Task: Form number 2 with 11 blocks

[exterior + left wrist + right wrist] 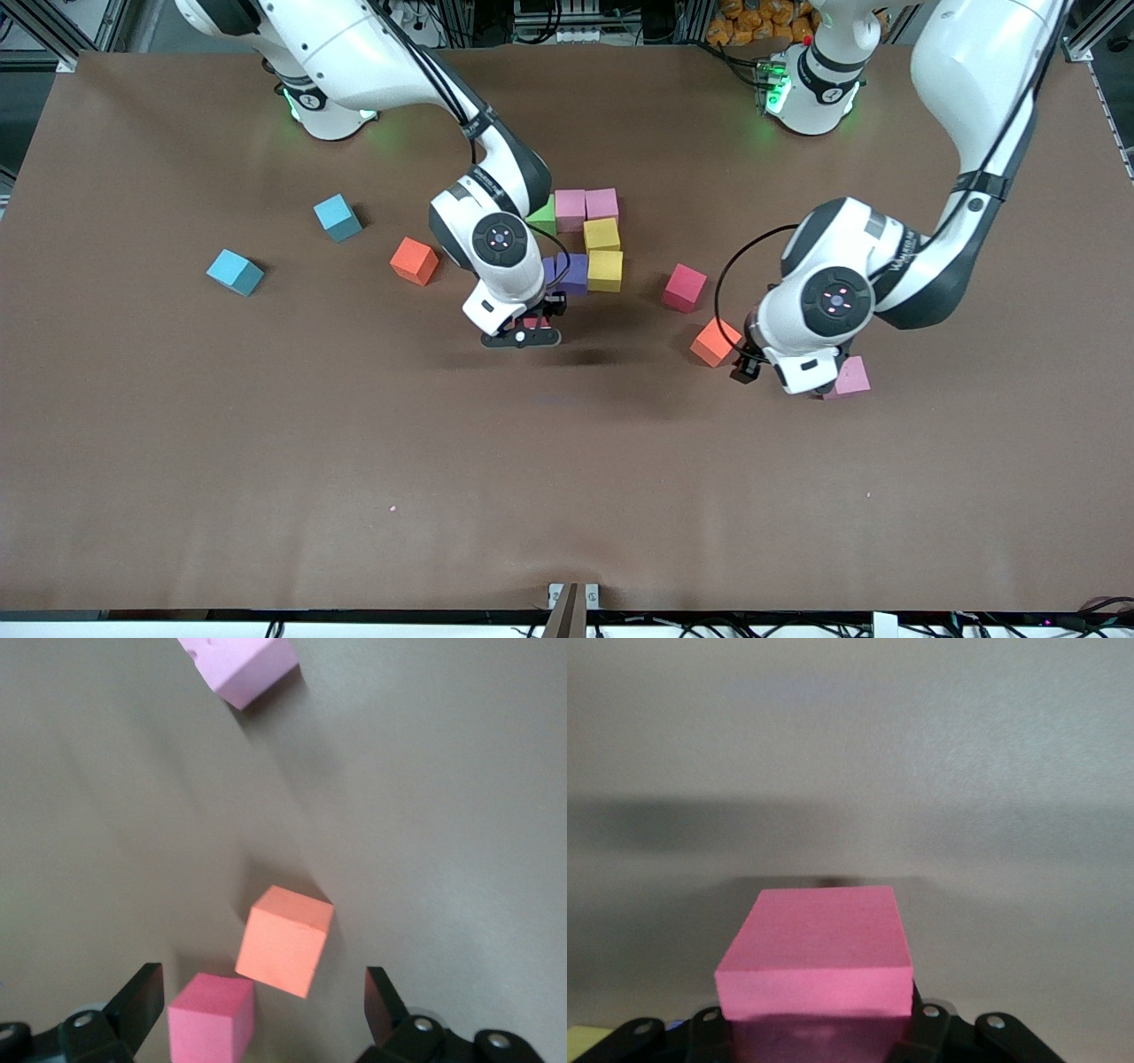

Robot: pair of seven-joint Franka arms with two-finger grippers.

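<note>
Right end effector (532,330), at frame centre, grips a red block (815,966) just below the partly built number 2 (586,241). Left end effector (784,372), lower right of centre, gapes empty above an orange block (285,939) on the surface (354,461).

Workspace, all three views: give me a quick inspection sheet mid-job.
Surface: brown table, bare cloth-like top.
Job's things: partial digit of green, pink, yellow and purple foam cubes; loose orange cube, red cube, orange cube, pink cube.
Clutter: two light-blue foam cubes.
Grippers: right gripper shut on a red foam cube beside the digit; left gripper open over the orange cube.
Cables: black arm cable.
Surroundings: metal frame.
</note>
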